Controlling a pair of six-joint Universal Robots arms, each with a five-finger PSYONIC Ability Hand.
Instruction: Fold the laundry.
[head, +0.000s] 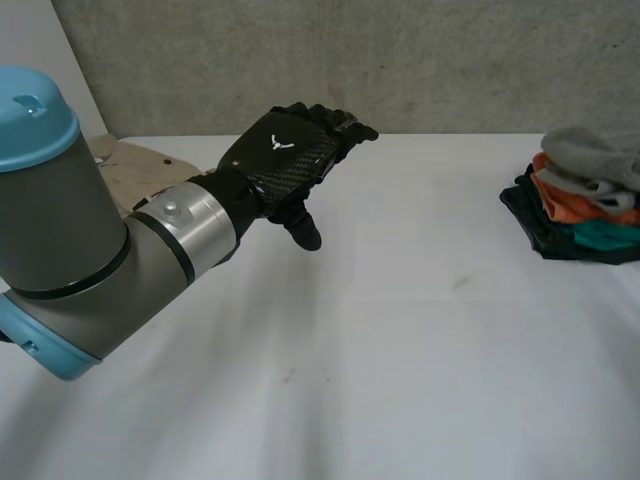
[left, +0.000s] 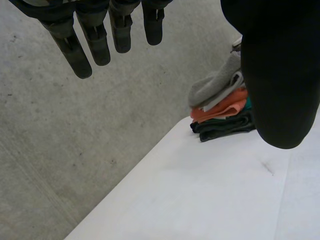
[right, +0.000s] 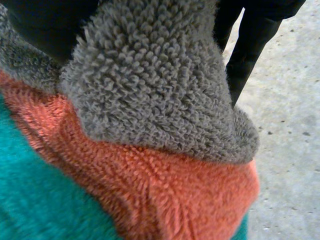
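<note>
Right wrist view, nubby grey towel (right: 160, 85) (looped), orange towel (right: 170, 195) beneath

Soft, even light fell from above. The white table (head: 400, 340) was bright without glare, and the concrete wall (head: 420, 60) at the far side was evenly lit. A faint sheen lay on the back of the left robot hand (head: 285, 150), with a small highlight on its silver wrist ring (head: 190, 215). The pile of folded towels (head: 585, 200) at far right laid a soft, narrow shadow at its foot. The orange towel (right: 165, 185) darkened under the grey towel (right: 150, 75).
</note>
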